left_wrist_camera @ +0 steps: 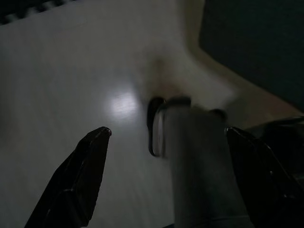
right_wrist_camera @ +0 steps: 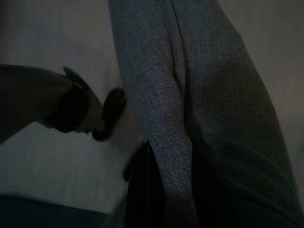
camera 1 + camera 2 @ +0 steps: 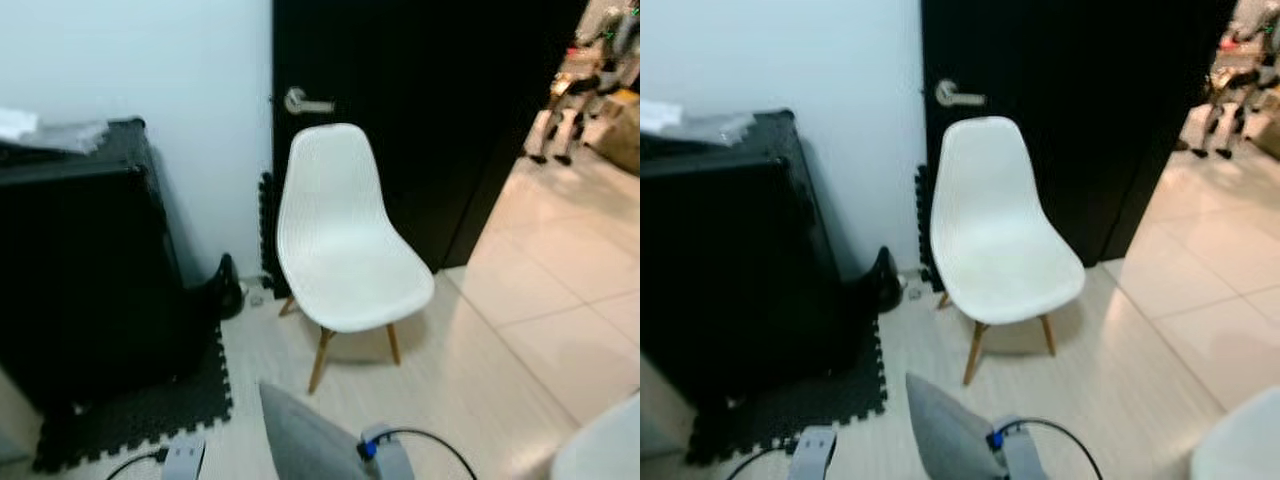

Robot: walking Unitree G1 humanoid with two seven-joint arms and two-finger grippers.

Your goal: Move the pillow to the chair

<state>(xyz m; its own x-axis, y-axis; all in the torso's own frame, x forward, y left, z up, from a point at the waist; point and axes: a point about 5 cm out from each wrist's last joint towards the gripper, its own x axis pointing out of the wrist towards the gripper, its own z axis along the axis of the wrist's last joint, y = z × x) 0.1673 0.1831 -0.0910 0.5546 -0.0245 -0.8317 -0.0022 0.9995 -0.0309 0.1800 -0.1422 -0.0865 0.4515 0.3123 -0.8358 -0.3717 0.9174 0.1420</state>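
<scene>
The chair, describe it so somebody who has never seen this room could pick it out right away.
Find the black door with the silver lever handle, next to the white wall. Directly in front of it stands the chair. It is a white moulded shell seat on slanted wooden legs, the palest thing between the black cabinet and the tiled floor.

Black door (image 3: 420,110), black foam mat (image 3: 150,410)

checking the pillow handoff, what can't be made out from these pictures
- Grey pillow: head views' bottom edge cuts off its lower part.
- Right gripper: in the right wrist view the pillow partly covers its fingers, so the grip is unclear.
- White chair: its seat hides one of the back legs.
- Items on the black cabinet: blurred in the head views.
</scene>
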